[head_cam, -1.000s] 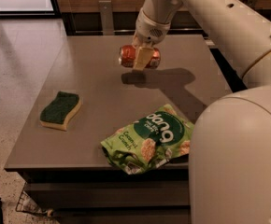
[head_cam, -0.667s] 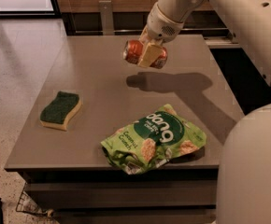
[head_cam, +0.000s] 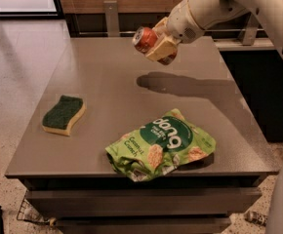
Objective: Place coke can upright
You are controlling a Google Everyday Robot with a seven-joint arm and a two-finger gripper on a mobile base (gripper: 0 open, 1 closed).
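1. Jaws: you're closing them narrow across the body of the coke can [head_cam: 143,39] and holding it, w/ one cream finger pad [head_cam: 162,48] lying over its near side.
2. Gripper [head_cam: 154,46]: you're hanging it in the air over the far-centre part of the table [head_cam: 97,77], well apart from the top. Its shadow [head_cam: 180,84] is falling on the surface just nearer and to the right.
3. Can: riding off the table, tilted approx. onto its side, w/ one silver end facing left. It's not upright yet. Judging the side grip as deliberate: it's leaving both ends free, so you're able to roll the wrist until the axis is vertical, then lower one end flat onto the top.
4. Arm [head_cam: 214,6]: reaching in from the far right.
5. Green sponge [head_cam: 63,114]: lying flat at the left, toward the near edge, well apart from the gripper.
6. Green snack bag [head_cam: 162,145]: lying crumpled near-centre to right, by the near edge, also well apart.
7. Obstructions: neither item is sitting under the can, so I'm judging the spot below as free. The bag is the closer one if you're drifting nearward.
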